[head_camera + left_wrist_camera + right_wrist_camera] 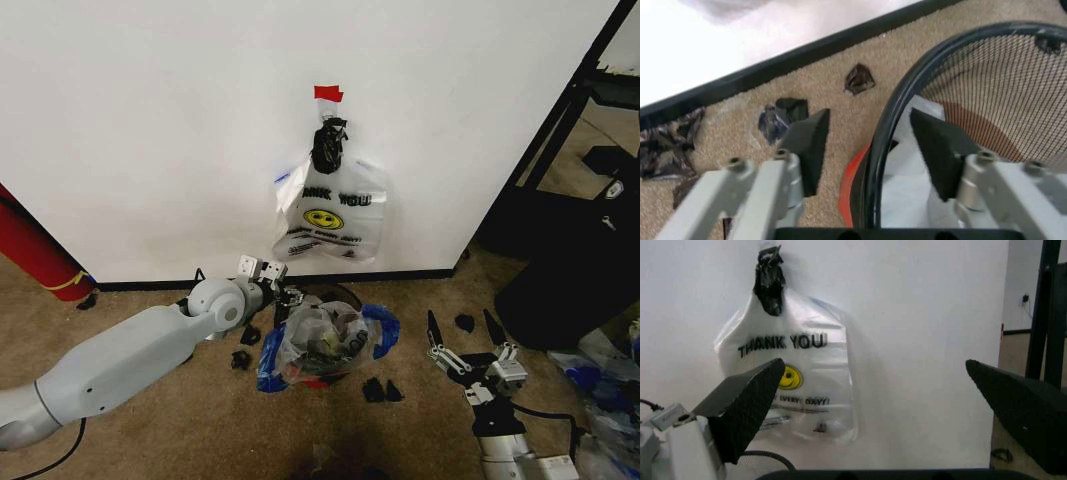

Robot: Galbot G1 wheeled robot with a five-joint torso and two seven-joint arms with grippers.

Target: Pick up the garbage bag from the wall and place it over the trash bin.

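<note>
A garbage bag point(328, 212) with "THANK YOU" print and a yellow smiley hangs from a black hook on the white wall point(150, 120), under a bit of red tape point(327, 92). On the carpet below stands the black mesh trash bin point(338, 296), with another bag with blue stripes point(322, 342) bunched over it. My left gripper point(289, 298) is open at the bin's left side. In the left wrist view its jaws straddle the bin's rim point(888, 125), with white plastic point(907, 200) inside. Right of the bin, my right gripper point(462, 332) is wide open and faces the hanging garbage bag point(797, 375).
Black scraps point(380, 390) lie scattered on the carpet around the bin. A red cylinder point(35, 250) leans at the left. At the right stand a black rack point(570, 130) and a big black bag point(570, 280), with more plastic bags point(605, 390) near them.
</note>
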